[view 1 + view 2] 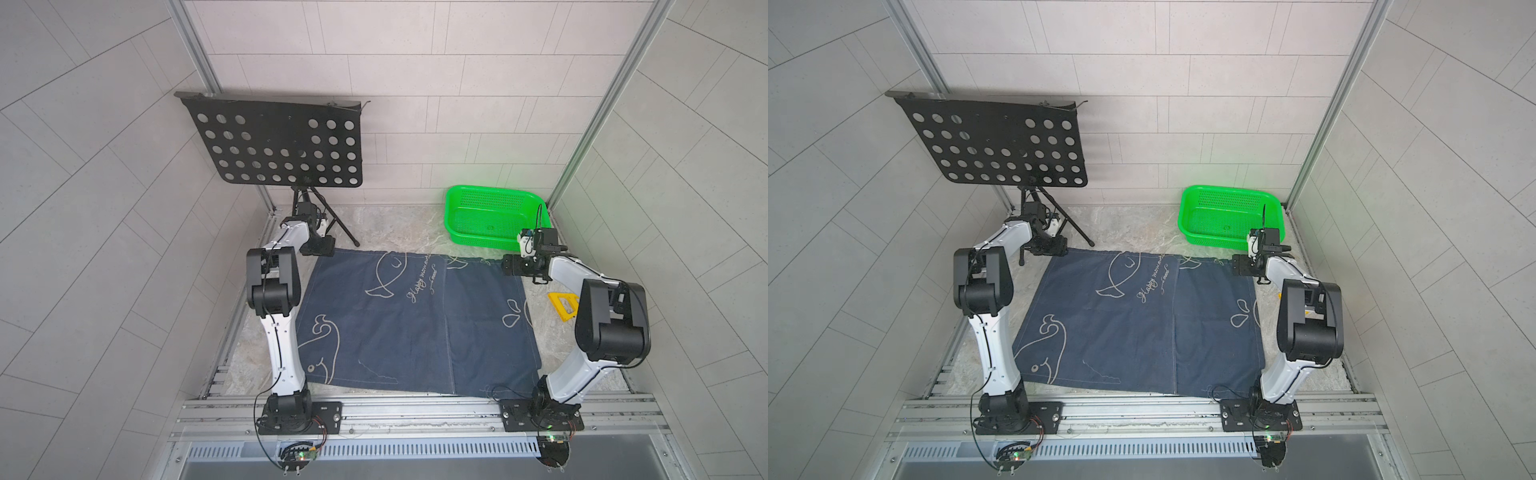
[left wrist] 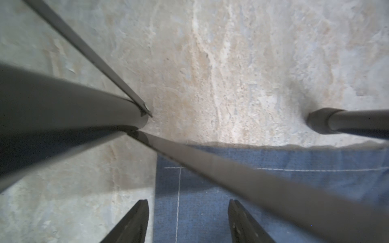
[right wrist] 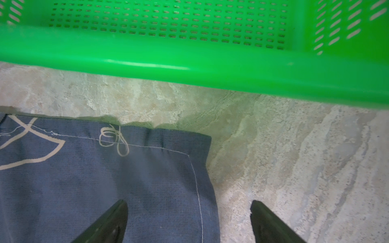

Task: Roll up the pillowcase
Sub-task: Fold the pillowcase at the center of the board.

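Spread flat at lower centre of the marbled table [image 1: 395,224]: large dark navy-blue whale-printed cloth pillowcase [image 1: 415,324].
Elbows bent, reaching to its upper corners: left gripper [image 2: 187,203], right gripper [image 3: 189,203], jaws apart astride the edges.

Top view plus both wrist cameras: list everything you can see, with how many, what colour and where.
pillowcase: one, dark navy with pale whale drawings, spread flat mid-table
music stand: one, black, perforated, far left, beyond the pillowcase
basket: one, green, perforated, far right
set square: one, yellow, right of the pillowcase, partly hidden by an arm
table: one, grey-beige marbled, under everything
left arm, right arm: two, white and black, flanking the pillowcase
left end effector: one, black, open, over the pillowcase's far left corner
right end effector: one, black, open, over its far right corner
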Controlling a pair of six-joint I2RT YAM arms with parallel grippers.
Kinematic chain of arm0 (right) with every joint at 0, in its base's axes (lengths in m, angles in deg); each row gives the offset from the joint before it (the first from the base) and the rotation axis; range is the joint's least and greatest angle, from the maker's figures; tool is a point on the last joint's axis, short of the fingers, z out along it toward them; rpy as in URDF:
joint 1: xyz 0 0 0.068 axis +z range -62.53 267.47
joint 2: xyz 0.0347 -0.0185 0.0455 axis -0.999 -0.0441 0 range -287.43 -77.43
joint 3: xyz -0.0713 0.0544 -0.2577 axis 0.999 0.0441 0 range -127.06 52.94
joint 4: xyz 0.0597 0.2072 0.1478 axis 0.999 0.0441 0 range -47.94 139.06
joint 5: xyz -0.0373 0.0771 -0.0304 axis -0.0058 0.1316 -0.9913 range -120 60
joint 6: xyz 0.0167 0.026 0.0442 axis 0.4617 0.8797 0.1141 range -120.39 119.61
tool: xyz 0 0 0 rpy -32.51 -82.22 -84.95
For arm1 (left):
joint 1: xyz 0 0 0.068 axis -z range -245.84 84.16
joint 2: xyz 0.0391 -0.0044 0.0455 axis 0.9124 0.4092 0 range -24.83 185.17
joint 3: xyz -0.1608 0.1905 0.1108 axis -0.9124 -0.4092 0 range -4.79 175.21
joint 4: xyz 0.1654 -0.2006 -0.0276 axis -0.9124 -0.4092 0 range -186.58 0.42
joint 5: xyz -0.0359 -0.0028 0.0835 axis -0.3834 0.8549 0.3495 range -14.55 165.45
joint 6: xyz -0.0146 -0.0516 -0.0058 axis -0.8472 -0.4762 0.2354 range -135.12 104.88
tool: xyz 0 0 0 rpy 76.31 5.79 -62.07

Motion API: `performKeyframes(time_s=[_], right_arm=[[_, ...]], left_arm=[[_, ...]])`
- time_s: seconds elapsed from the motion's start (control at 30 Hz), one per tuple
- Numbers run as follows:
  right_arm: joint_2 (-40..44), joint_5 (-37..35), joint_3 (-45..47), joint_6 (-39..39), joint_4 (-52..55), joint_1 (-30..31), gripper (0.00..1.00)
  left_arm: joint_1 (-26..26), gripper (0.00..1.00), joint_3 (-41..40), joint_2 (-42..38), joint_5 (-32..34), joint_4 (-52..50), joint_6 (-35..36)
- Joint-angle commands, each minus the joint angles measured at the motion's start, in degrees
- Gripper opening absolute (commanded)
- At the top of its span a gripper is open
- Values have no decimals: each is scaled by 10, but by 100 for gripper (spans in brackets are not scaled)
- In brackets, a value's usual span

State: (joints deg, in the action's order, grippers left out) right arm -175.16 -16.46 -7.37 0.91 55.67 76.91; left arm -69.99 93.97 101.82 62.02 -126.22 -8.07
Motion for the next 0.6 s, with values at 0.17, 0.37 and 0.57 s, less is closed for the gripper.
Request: performKeyframes(time_s=[0.17,0.37,0.57], right_arm=[[13,-7,8,-9,3,-2,93],[21,-10,12,-14,1,-2,93],[27,-11,10,-17,-1,-2,93]], left_arm=[[-13,68,-52,4,-34,-14,-39],[-28,67,-107,-36,-49,53,-70],[-49,67,-159,-78,-87,121,-94]])
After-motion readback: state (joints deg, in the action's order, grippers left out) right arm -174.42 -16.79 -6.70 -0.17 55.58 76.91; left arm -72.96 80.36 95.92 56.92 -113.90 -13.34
